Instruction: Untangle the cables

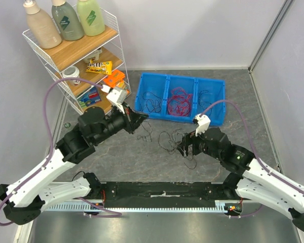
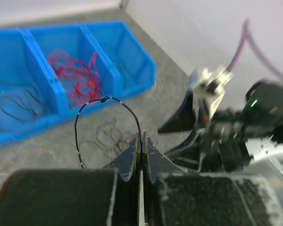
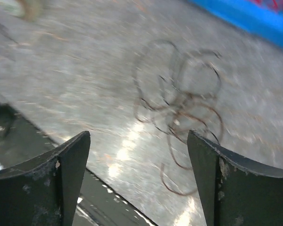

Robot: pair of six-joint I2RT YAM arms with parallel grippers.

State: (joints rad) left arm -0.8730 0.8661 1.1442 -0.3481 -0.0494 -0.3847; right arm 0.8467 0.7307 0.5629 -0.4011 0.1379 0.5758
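A loose clump of thin dark cables [image 1: 168, 140] lies on the grey table between the two grippers; it also shows in the right wrist view [image 3: 179, 110] and the left wrist view [image 2: 108, 136]. My left gripper [image 1: 142, 118] is shut on one black cable [image 2: 108, 99], which arcs up out of the pinched jaws [image 2: 141, 137] and hangs down to the left. My right gripper [image 1: 183, 147] stands open well above the table beside the clump, with nothing between its fingers [image 3: 139, 136]. Red cables [image 1: 178, 103] fill the middle compartment of a blue bin [image 1: 180, 77].
Black cables [image 1: 151, 101] lie in the bin's left compartment, and a few more [image 1: 207, 97] in the right one. A white wire shelf rack [image 1: 71, 50] with bottles and snack packs stands at the back left. Walls close the back and right.
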